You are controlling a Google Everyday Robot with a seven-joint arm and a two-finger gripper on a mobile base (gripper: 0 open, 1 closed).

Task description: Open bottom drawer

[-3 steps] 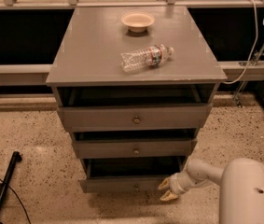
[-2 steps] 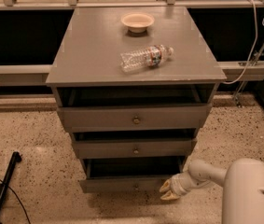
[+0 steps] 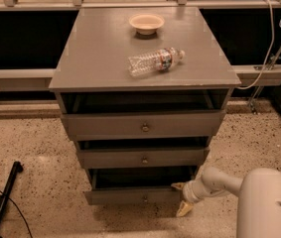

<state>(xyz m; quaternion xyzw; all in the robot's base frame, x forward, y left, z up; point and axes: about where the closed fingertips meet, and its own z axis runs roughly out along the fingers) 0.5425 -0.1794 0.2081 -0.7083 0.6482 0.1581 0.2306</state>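
**At the cabinet's foot, the pull has begun to tell**

Across the grey cabinet (image 3: 105, 58) we see almost no change from a second ago. Its bottom drawer (image 3: 125, 197), lowest of three and nearest the floor, stands well out, as it did then. The robot's white arm (image 3: 214, 181) has shifted a touch to the right. The gripper (image 3: 181, 198) sits a shade higher at the drawer front's right end, jaws apart, one fingertip near the top edge and one near the floor. The small round knob (image 3: 145, 199) goes untouched. We judge the drawer already well open.
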